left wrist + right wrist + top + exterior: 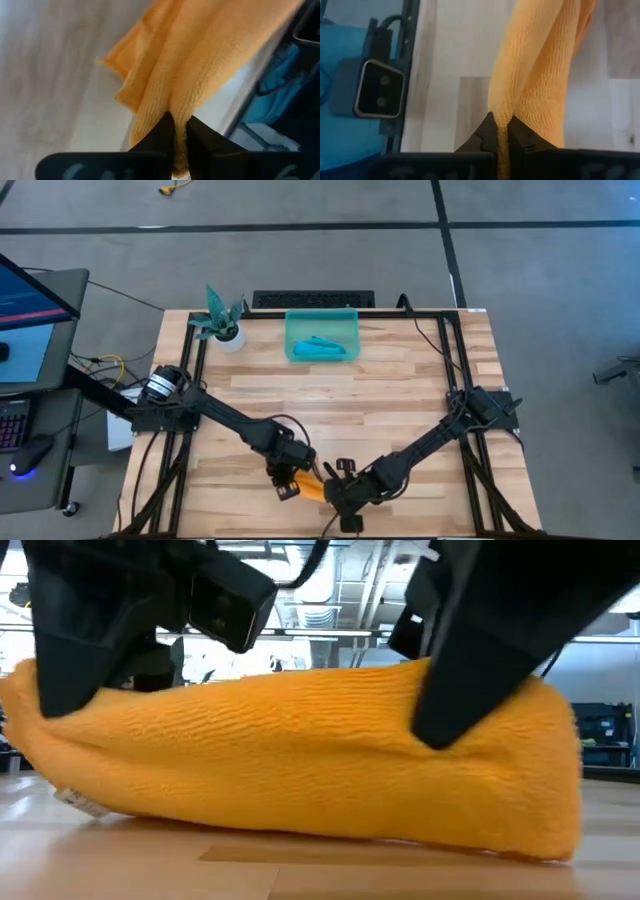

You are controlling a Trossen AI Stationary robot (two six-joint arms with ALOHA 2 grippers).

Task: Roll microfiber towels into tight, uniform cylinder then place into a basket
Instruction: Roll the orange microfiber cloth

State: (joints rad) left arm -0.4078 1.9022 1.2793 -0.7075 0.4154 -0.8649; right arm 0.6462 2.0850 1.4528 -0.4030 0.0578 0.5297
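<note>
The orange-yellow microfiber towel (pixel 310 487) is a thick roll lying left to right near the table's near edge; it fills the low view (pixel 300 770). My left gripper (pixel 288 480) is shut on its left end. My right gripper (pixel 338 490) is shut on it close to its right end. The basket (pixel 322 320), a teal bin, stands at the far middle of the table. A rolled teal-blue towel (pixel 322 347) lies inside it. My left gripper pinches a raised fold of cloth (pixel 175 107) at the roll's left end between its two fingers, slanting down from above. A loose corner (pixel 117 75) fans out beyond the fingers. Whether the roll's underside (pixel 150 815) is off the table I cannot tell. My right gripper pinches a ridge of cloth (pixel 501 107) on the roll's top between its two fingers, slanting down from above. The hold is a little short of the roll's right end (pixel 560 780), which bulges past the finger (pixel 460 700). The roll stretches level between the two grippers.
A white pot with a teal plant (pixel 222 320) stands at the far left, next to the basket. Bare wood (pixel 340 405) lies between the roll and the basket. A small camera (pixel 380 95) sits at the table's near edge, close to the roll.
</note>
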